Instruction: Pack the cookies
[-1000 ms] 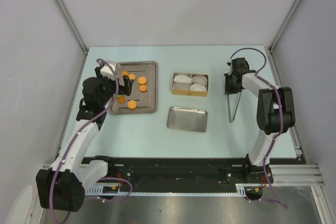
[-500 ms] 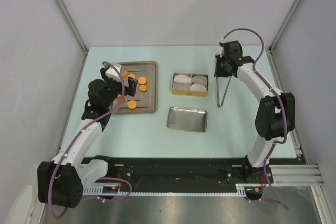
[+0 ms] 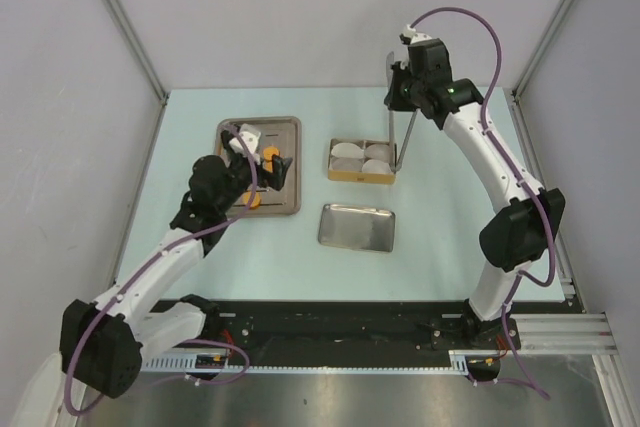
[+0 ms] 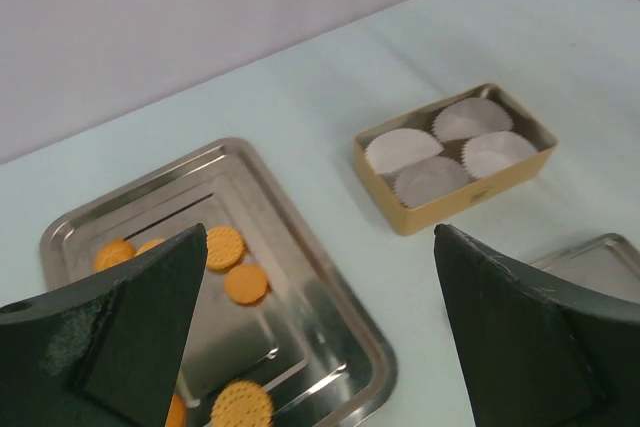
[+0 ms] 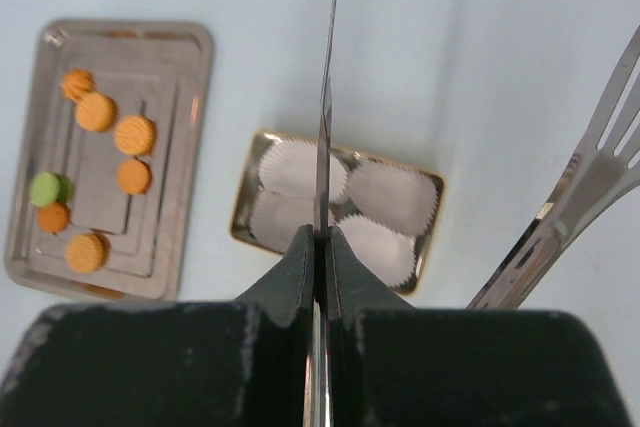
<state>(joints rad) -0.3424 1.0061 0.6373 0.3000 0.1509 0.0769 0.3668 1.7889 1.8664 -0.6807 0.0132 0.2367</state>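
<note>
Gripping metal tongs [image 5: 590, 187], the right gripper [image 5: 320, 239] is clenched on one blade, just above the yellow box [image 4: 470, 202] w/ four paper liners [image 5: 390, 195]. Left gripper [image 4: 318, 337] is spread wide, holding nothing, over the tray [image 5: 190, 47] left of the box. Orange cookies [image 5: 135, 134] & one green cookie [image 5: 45, 188] lie in that tray.

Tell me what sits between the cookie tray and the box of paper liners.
Nothing; bare table separates tray and box, clear in the top and left wrist views.
</note>
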